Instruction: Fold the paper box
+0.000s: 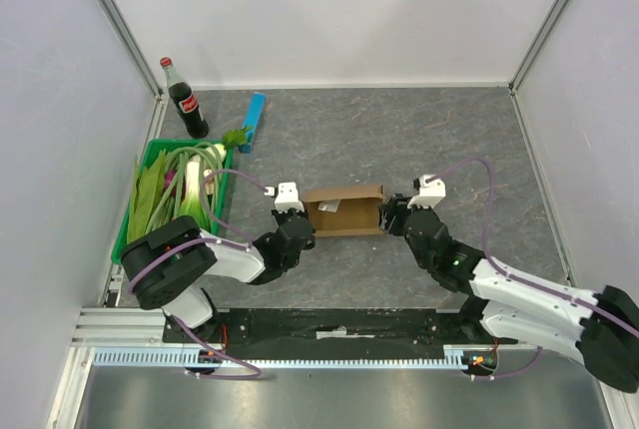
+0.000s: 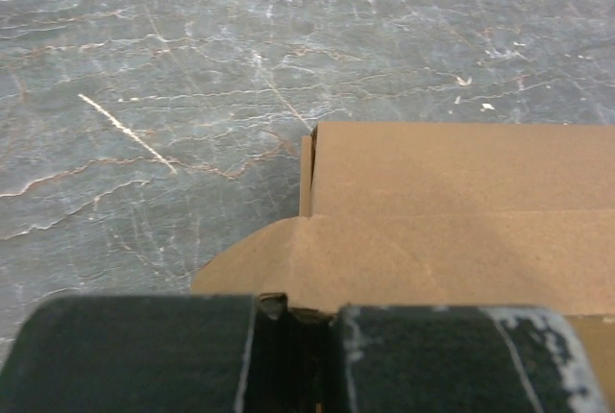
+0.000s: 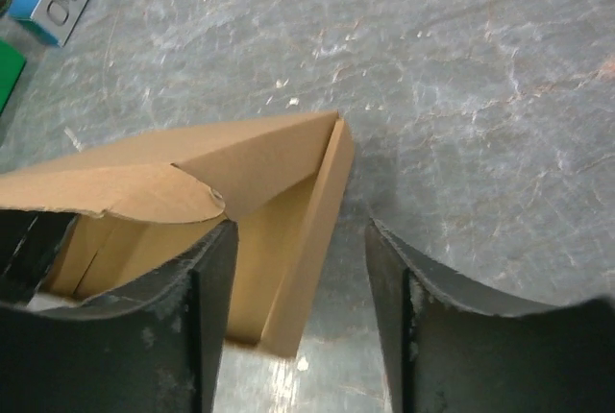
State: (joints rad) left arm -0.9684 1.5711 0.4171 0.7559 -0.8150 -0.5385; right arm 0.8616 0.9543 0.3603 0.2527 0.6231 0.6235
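Cardboard this thin is light, stiff only along creases, and slides easily, so we would take the box (image 1: 344,212) by a flap edge. It lies just ahead of the left gripper (image 2: 298,312), which pinches its flap; the right gripper (image 3: 298,235) stands spread at its other end

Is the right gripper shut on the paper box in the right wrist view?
No, the fingers of the right gripper stand apart, and bare table shows between the paper box and one finger.

We list open mat (image 1: 439,135) behind and right of the box (image 1: 344,212); bottle (image 1: 186,102), blue bar (image 1: 254,122) and crate (image 1: 160,146) crowd the left-rear corner.
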